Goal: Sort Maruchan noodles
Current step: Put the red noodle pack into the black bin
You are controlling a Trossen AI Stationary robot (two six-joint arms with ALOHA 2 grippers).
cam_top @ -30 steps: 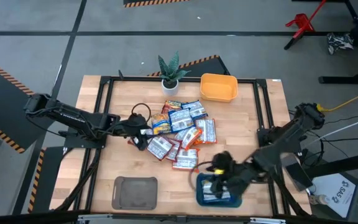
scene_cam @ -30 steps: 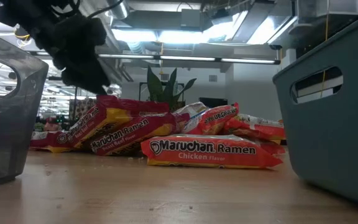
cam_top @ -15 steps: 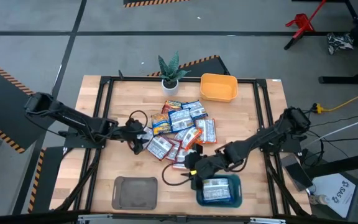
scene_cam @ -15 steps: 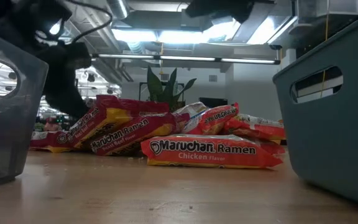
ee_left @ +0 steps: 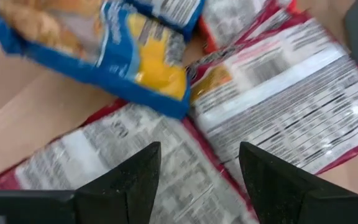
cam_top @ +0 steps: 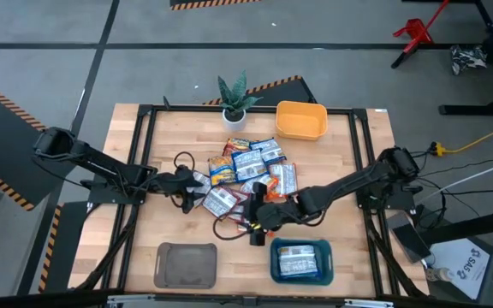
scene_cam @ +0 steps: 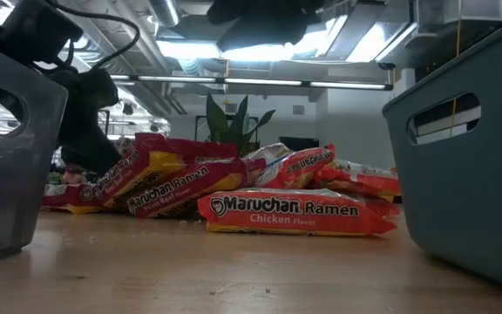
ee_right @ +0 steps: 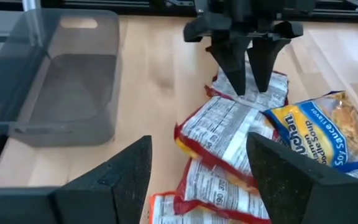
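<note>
The Maruchan noodles (cam_top: 251, 175) lie heaped mid-table, red, blue and orange packets overlapping; in the low view the front one rests flat on the wood. One more packet (cam_top: 299, 261) lies in the teal bin (cam_top: 274, 272). My left gripper (cam_top: 199, 186) stands open at the heap's left edge, over a red-edged packet with a white panel (ee_left: 98, 168). My right gripper (cam_top: 257, 214) is open above the heap's near edge with nothing between its fingers (ee_right: 114, 180). My left gripper's fingertips (ee_right: 238, 87) slant down from the table's left onto the outer edge of a red-edged packet (ee_right: 253, 96). I cannot tell whether they touch it. The packet lies flat on the table.
A grey tray (cam_top: 187, 263) stands near the front edge left of the teal bin; it shows in the right wrist view (ee_right: 61, 81) and in the low view (scene_cam: 7, 148). A yellow tray (cam_top: 300, 120) and a potted plant (cam_top: 234, 98) stand at the back.
My right gripper has gone from over the teal bin toward the far and left, to the heap's near edge; a packet stays in the bin. My left gripper has sunk to the heap's left edge.
</note>
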